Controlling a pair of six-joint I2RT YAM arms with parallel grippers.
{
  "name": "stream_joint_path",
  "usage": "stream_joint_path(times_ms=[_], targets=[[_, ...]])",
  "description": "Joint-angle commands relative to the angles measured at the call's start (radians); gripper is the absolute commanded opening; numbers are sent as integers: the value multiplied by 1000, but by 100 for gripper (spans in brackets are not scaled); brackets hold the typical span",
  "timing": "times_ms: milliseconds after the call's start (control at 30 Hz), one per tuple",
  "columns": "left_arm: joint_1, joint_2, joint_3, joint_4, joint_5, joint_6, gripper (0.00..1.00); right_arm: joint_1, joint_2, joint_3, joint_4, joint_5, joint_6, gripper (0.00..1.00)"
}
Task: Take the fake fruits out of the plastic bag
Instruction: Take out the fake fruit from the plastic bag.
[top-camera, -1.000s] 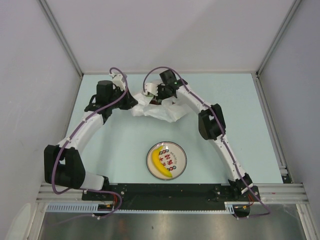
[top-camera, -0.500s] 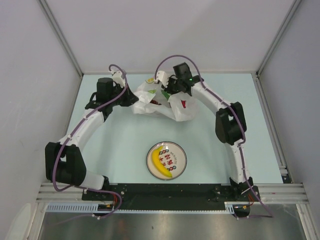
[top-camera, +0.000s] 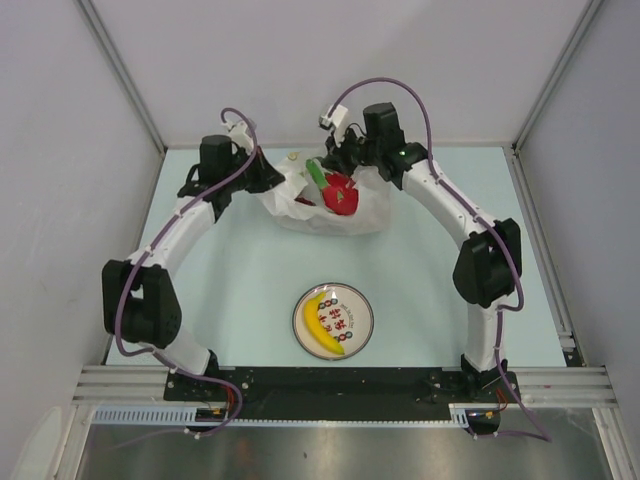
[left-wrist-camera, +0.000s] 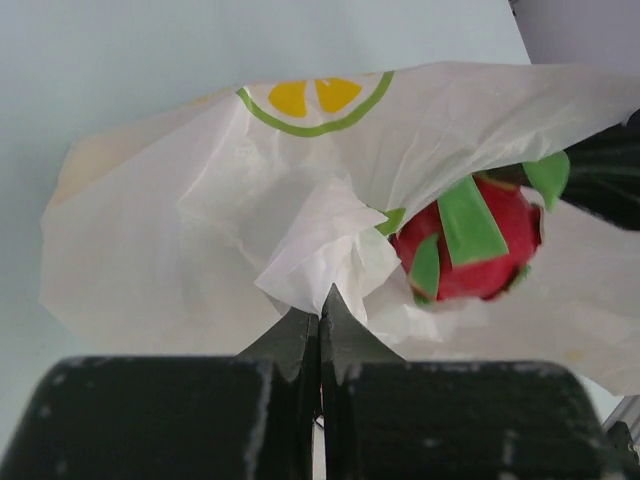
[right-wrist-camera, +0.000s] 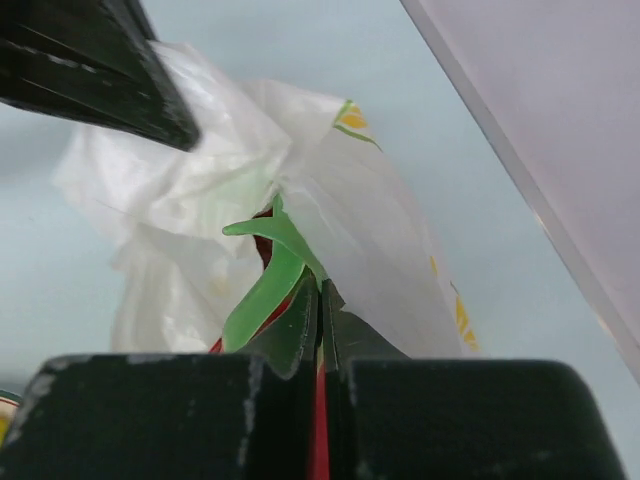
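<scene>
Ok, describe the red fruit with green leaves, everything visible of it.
The red fruit is glossy moulded plastic, rounded, pinkish red, with flat green leaf flaps sticking out. It is at the mouth of the plastic bag, mostly uncovered, at the far side of the table. The right gripper is shut on one long leaf; bag film touches its side.

Table (top-camera: 250, 290): pale blue-green surface, enclosed by grey wall panels at 9 o'clock (top-camera: 60, 200), 12 o'clock (top-camera: 340, 70) and 3 o'clock (top-camera: 600, 200). Plate (top-camera: 364, 306): round, white, red marks on its face, located at 6 o'clock from table centre, near the black base strip (top-camera: 340, 388). Beyond the strip, at 6 o'clock: brushed metal sheet (top-camera: 340, 450).
</scene>
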Motion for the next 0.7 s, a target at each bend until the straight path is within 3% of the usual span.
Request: stream_joint_path(times_ms=[0,233,433,567,667], targets=[[-5,60,118,19,2,-5,0,2,-67,125,140,-64,183,0],[-4,145,202,16,-12,15,0,-2,-138,196,332,-50,424,0],[-2,188,277,2,-56,104,0,9,-169,276,318,-106,582,0],[14,188,309,-19,-136,179,0,42,-250,233,242,-139,541,0],[34,169,326,-22,-199,188,0,76,-374,100,162,-145,450,0]])
